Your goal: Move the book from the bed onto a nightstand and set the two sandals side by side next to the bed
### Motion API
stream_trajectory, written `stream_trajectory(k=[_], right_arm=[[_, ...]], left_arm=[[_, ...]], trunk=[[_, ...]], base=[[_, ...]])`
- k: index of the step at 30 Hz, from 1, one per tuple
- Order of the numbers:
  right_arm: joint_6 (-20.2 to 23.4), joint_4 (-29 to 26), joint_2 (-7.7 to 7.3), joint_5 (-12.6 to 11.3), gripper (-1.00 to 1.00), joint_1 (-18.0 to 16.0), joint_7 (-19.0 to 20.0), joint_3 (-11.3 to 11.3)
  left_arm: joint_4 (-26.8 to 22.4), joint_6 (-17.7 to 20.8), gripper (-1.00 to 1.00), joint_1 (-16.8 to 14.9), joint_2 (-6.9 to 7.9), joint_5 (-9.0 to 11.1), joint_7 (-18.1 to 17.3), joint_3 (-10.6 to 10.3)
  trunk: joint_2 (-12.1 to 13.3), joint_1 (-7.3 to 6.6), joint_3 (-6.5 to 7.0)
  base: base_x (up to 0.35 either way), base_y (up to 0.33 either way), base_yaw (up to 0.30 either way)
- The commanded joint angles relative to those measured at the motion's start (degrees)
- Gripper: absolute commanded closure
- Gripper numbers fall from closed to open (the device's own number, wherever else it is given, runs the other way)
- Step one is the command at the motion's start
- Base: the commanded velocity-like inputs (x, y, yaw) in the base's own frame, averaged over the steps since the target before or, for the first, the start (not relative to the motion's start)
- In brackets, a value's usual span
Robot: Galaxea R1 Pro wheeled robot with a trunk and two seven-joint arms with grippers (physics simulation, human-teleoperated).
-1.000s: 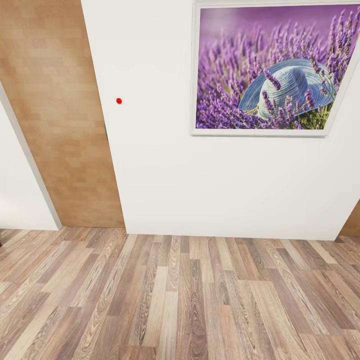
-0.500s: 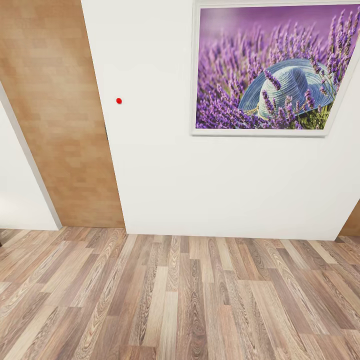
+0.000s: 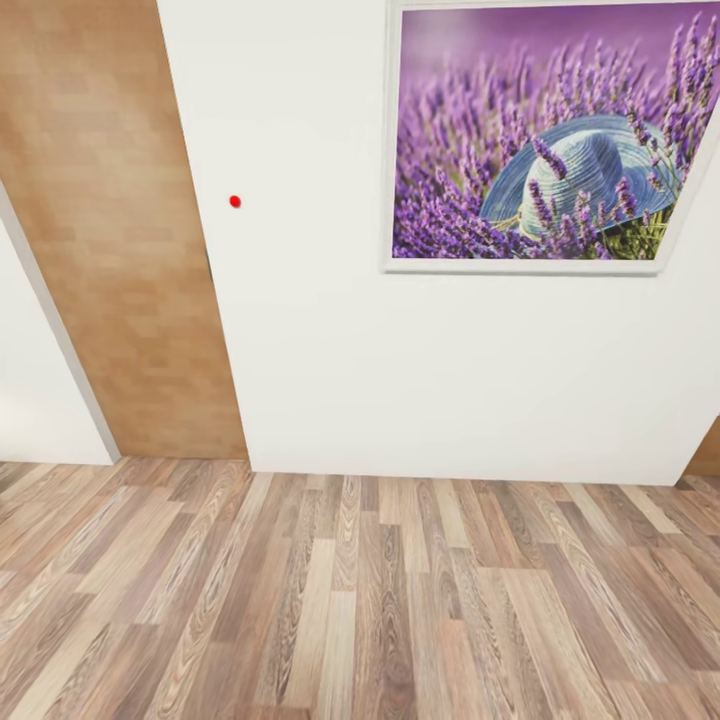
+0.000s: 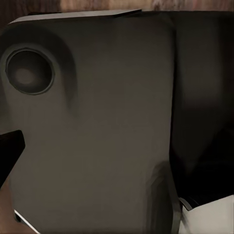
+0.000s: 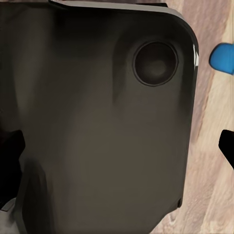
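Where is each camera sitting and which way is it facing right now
Head view: on the robot's head, facing a white wall with a lavender picture, a brown door and plank floor.
Left wrist view: by the left gripper, against a dark grey robot panel.
Right wrist view: by the right gripper, against a similar panel, something blue beside it.
Shared: the plank floor.

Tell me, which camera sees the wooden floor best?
The head view: the striped brown wood-plank floor spreads across its whole lower part, up to the white wall. The right wrist view catches a strip of planks beside a dark grey robot panel; the left wrist view, a sliver.
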Motion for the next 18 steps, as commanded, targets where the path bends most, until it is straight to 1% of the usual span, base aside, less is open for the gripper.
stream_trajectory(k=[1, 9, 18], right_arm=[[-0.2, 0.0, 0.04, 0.1, -1.00, 0.0, 0.0, 0.0], [-0.2, -0.3, 0.43, 0.3, -1.00, 0.0, 0.0, 0.4], [-0.3, -0.5, 0.37, 0.2, -1.00, 0.0, 0.0, 0.2]], left_arm=[[0.1, -0.2, -1.00, 0.0, 0.00, 0.0, -0.1, 0.0], [0.1, -0.2, -1.00, 0.0, 0.02, 0.0, -0.1, -0.1], [0.1, -0.2, -1.00, 0.0, 0.02, 0.0, -0.1, -0.1]], trunk=[[0.0, 0.01, -0.05], [0.0, 0.01, -0.05], [0.0, 0.01, -0.05]], base=[[0.082, 0.000, 0.000], [0.039, 0.000, 0.000], [0.008, 0.000, 0.000]])
